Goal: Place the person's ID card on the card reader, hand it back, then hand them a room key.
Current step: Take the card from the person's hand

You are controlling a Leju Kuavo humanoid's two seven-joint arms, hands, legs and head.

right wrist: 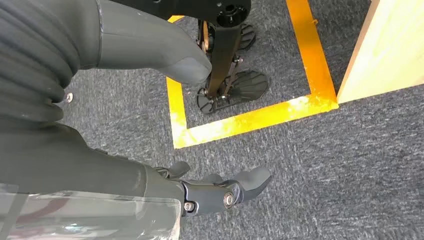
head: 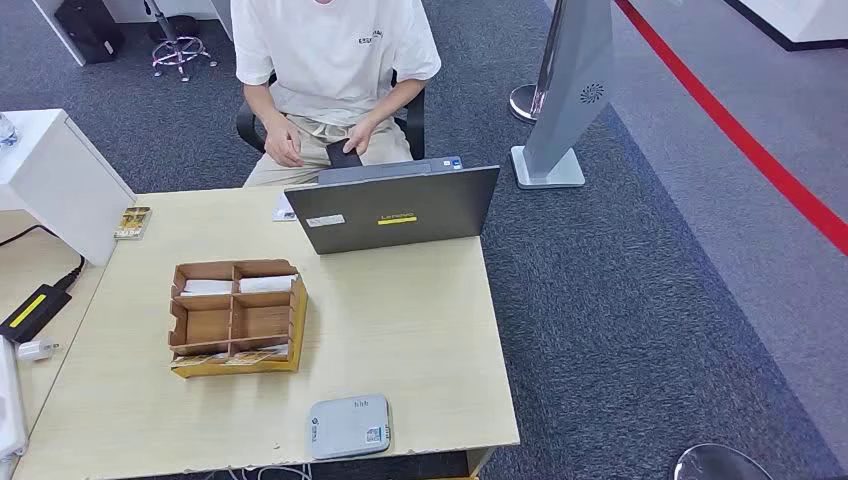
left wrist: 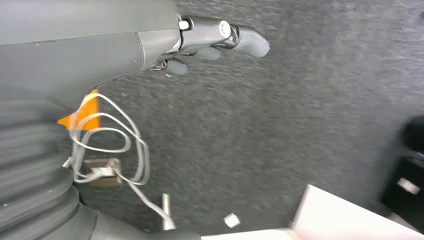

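**Hands hanging over the carpet, card items on and beyond the desk**

A light wooden desk (head: 400, 330) on grey carpet is seen from the head view. At its near edge a grey card reader (head: 349, 425) lies flat, with nothing resting on it. Further in and to the left, a brown cardboard organizer (head: 237, 318) with four compartments is placed; white cards (head: 240, 285) are seen in its two far compartments, while the two near compartments look bare, and a patterned strip runs along its near front. Beyond it an open laptop (head: 400, 208) stands with its lid back turned to the robot, and a small white card (head: 283, 208) lies just left of it at the far edge. Behind the desk a seated person (head: 330, 80) holds a dark object (head: 343, 154) in one hand; whether an ID card is with it cannot be told.

In the wrist views, the left hand (left wrist: 215, 42) and the right hand (right wrist: 220, 187) are shown over the carpet, well apart from the desk items, fingers loosely extended and holding nothing. A yellow floor marking (right wrist: 250, 120) is seen near the right hand.
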